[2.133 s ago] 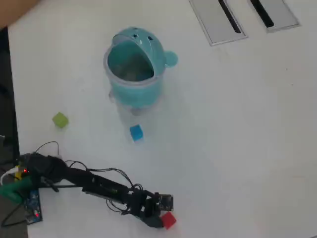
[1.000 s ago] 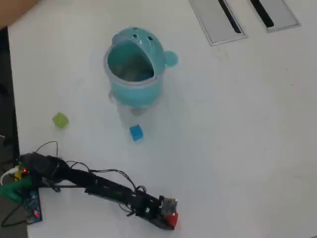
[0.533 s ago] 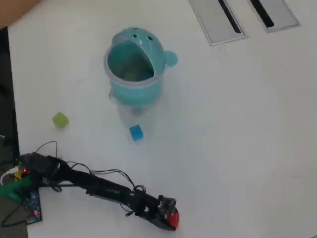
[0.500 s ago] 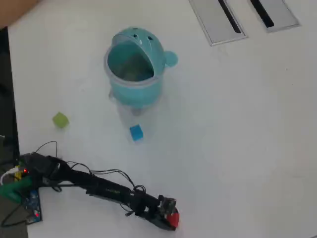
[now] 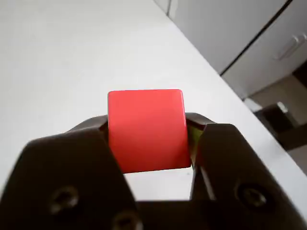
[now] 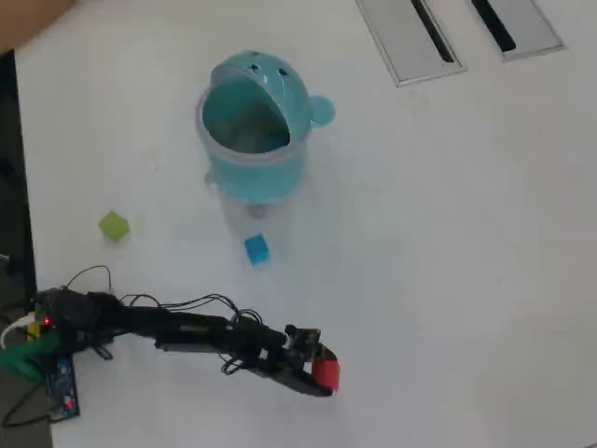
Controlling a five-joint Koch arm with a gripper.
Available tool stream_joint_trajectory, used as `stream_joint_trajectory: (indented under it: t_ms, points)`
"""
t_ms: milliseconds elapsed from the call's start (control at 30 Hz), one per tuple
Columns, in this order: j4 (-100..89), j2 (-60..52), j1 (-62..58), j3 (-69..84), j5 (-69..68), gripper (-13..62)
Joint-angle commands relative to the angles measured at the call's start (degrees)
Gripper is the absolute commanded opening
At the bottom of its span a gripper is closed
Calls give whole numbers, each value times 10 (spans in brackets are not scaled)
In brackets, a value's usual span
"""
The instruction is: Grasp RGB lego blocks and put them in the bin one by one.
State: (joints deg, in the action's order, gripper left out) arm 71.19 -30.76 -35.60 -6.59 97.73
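Note:
My gripper (image 5: pixel 148 143) is shut on the red block (image 5: pixel 146 129), which sits between the two dark jaws in the wrist view. In the overhead view the gripper (image 6: pixel 322 371) holds the red block (image 6: pixel 326 372) at the lower middle of the white table. The blue block (image 6: pixel 256 248) lies just in front of the light-teal bin (image 6: pixel 254 126), whose hooded lid is open. The yellow-green block (image 6: pixel 113 225) lies to the left of the bin. The gripper is well below and to the right of the bin.
The arm's base and wiring (image 6: pixel 56 327) sit at the lower left. Two grey slotted panels (image 6: pixel 410 37) lie at the top right. In the wrist view the table edge (image 5: pixel 230 91) runs diagonally, with cabinets beyond.

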Motion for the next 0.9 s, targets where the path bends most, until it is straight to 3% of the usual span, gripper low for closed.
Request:
stream_joint_trajectory:
  t_ms: [0, 867]
  points:
    - [17, -67, 8, -51, 0, 120]
    - [107, -207, 29, -51, 0, 120]
